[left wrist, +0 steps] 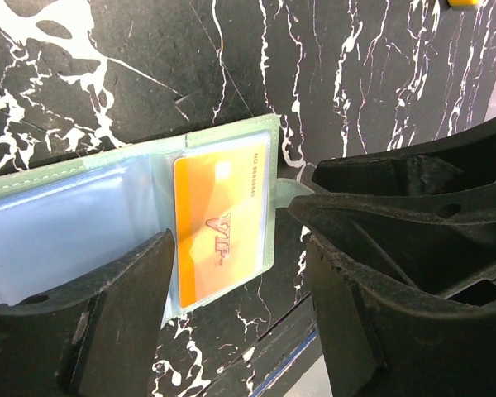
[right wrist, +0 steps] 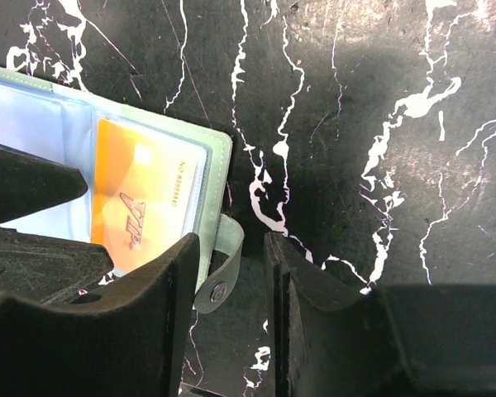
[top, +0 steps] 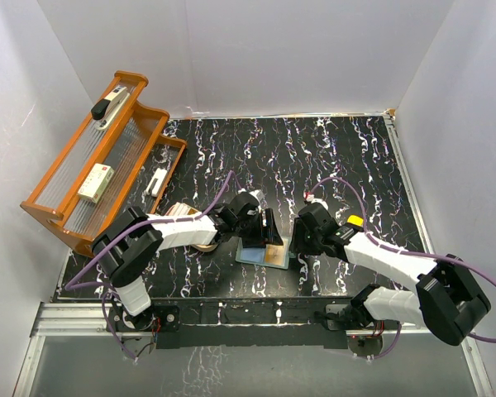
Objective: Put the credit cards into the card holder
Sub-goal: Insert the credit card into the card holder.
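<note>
The card holder [top: 255, 255] lies open on the black marbled table, pale green at the edge with clear bluish sleeves inside. One orange credit card [left wrist: 219, 231] marked VIP sits in its end sleeve [right wrist: 145, 198]. My left gripper [left wrist: 240, 306] stands open just above that end of the holder, with nothing pinched. My right gripper [right wrist: 231, 306] is open too, straddling the snap tab [right wrist: 223, 265], which lies loose next to its left finger. The two grippers nearly meet over the holder [top: 281, 240]. No other credit cards show plainly.
A tan dish [top: 182, 217] lies partly hidden under the left arm. A wooden rack [top: 99, 165] holding a stapler and small boxes stands at the back left. The table's front edge and metal rail [top: 248, 314] run just below the holder.
</note>
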You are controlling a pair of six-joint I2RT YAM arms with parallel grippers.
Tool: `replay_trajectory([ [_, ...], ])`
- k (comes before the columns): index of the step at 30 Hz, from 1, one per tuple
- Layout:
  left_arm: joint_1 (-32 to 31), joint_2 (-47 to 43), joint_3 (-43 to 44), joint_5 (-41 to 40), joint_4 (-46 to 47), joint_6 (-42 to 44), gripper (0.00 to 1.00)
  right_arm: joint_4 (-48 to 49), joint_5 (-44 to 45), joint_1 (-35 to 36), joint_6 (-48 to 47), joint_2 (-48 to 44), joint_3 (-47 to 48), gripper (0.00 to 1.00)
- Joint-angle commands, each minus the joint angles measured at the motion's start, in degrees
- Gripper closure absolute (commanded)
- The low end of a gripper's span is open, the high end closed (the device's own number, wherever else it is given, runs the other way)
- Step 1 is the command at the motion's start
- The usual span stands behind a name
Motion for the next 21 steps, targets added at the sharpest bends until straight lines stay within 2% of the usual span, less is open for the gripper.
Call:
replay_trajectory([
  [1,-0.26,-1.86,-1.67,1.74,3.38,-1.32,0.36,1.06,-0.90,0.03,1.51,-1.50,1.12,0.66],
  [13,-1.30,-0.79,-3.05,2.71,6.96,-4.56,0.37,6.55,-1.76,0.02,2.43,0.48,-2.18,0.75],
  [21,-3.51,1.69,-1.84,3.80,10.42,-7.47,0.37,7.92,0.04,0.01,1.75,-0.47,-2.55,0.78],
])
